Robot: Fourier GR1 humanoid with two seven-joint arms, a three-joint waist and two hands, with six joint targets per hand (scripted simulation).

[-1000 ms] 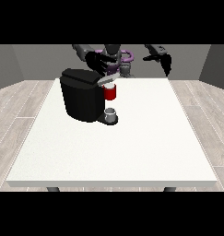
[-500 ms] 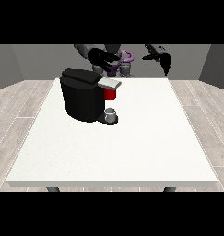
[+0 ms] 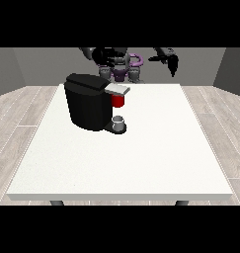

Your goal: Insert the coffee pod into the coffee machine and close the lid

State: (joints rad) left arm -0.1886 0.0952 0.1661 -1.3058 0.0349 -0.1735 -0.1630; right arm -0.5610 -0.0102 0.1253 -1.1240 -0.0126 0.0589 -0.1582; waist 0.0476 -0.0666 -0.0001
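Observation:
A black coffee machine (image 3: 87, 101) stands on the white table (image 3: 141, 153) at the view's left of middle. Its grey lid (image 3: 117, 89) lies down over a red pod holder (image 3: 118, 101), and a small grey cup (image 3: 119, 121) sits on its base. No separate coffee pod shows. The hand at the view's left (image 3: 105, 55) is raised behind the machine, near the robot's chest, apart from the lid. The hand at the view's right (image 3: 170, 61) hangs in the air above the table's far edge, fingers pointing down, holding nothing.
The robot's torso (image 3: 122, 69) stands behind the table's far edge. Wooden floor (image 3: 22, 113) surrounds the table on both sides.
The hand at the view's left has lifted off the machine's lid and drawn back towards the robot. The hand at the view's right has risen slightly. The lid now lies down.

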